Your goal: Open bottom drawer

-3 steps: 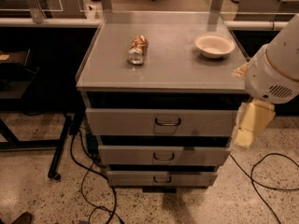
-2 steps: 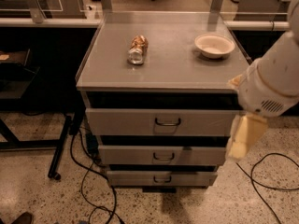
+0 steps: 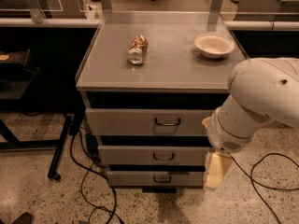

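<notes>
Gripper [image 3: 216, 171] nearest, hanging under white arm [image 3: 261, 97] at cabinet's [image 3: 177, 71] lower right corner, pointing down, level with bottom drawer [image 3: 135, 178]; how wide it is set cannot be made out

Bottom drawer: lowest of three fronts on cabinet, just above floor, small dark handle [image 3: 162, 179] at centre, gripper right of handle

Cables [image 3: 86, 190] on floor at cabinet's left foot

On cabinet top: crushed can [image 3: 137, 49] lying left, white bowl [image 3: 214, 45] right, well apart

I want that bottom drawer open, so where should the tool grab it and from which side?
Grip the wire handle at the centre of the bottom drawer, straight from the front: its loop stands out from the flat face. The tool hangs beside the drawer's right end.
</notes>
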`<control>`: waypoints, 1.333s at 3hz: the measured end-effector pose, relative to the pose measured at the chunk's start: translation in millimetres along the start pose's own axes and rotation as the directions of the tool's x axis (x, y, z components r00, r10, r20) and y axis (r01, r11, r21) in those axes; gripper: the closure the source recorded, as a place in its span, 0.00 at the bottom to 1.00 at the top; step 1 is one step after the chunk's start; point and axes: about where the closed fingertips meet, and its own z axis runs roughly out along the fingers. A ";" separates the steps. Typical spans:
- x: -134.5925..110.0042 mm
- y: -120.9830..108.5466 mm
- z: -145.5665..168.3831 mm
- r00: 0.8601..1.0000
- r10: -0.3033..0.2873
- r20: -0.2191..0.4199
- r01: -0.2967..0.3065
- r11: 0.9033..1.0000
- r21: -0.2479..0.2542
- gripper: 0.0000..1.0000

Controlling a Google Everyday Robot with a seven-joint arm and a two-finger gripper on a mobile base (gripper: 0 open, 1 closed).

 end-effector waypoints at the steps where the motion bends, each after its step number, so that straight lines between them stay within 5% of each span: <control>1: 0.0 0.1 0.3 1.000 0.000 0.000 0.000 1.000 0.000 0.00; 2: 2.4 15.0 47.6 0.999 0.038 0.002 -0.037 0.997 -0.068 0.00; 4: 11.0 26.8 165.1 0.989 0.144 0.022 -0.137 0.973 -0.188 0.00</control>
